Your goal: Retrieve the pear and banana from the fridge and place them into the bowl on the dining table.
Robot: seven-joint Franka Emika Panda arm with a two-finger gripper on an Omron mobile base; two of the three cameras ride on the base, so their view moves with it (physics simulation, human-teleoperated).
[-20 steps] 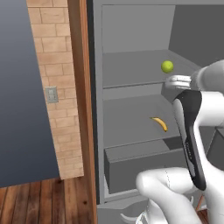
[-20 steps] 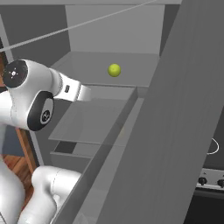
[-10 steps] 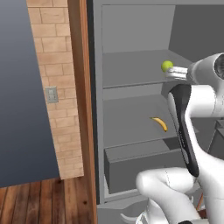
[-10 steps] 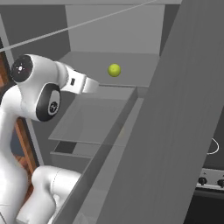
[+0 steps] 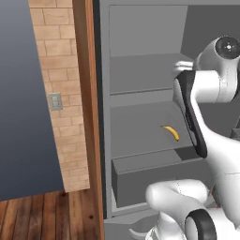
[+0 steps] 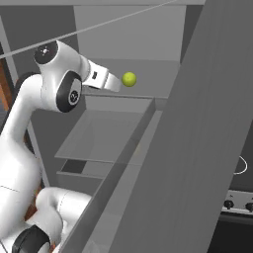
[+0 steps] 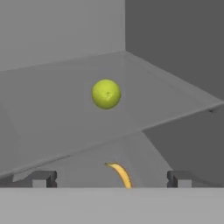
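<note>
Open shelf space around pear [image 7: 106,93]

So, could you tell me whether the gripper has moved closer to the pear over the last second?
Yes. In the right base view the gripper has advanced along the fridge shelf toward the pear, which has stayed put; its jaws are open.

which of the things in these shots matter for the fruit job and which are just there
Part of the job:
- pear, on the upper shelf
- banana, on the shelf below
- fridge, open
- tool, jaws wide, pointed at the pear, not touching it

Just there:
- brick wall with a light switch
- wooden floor
- stove knobs
</note>
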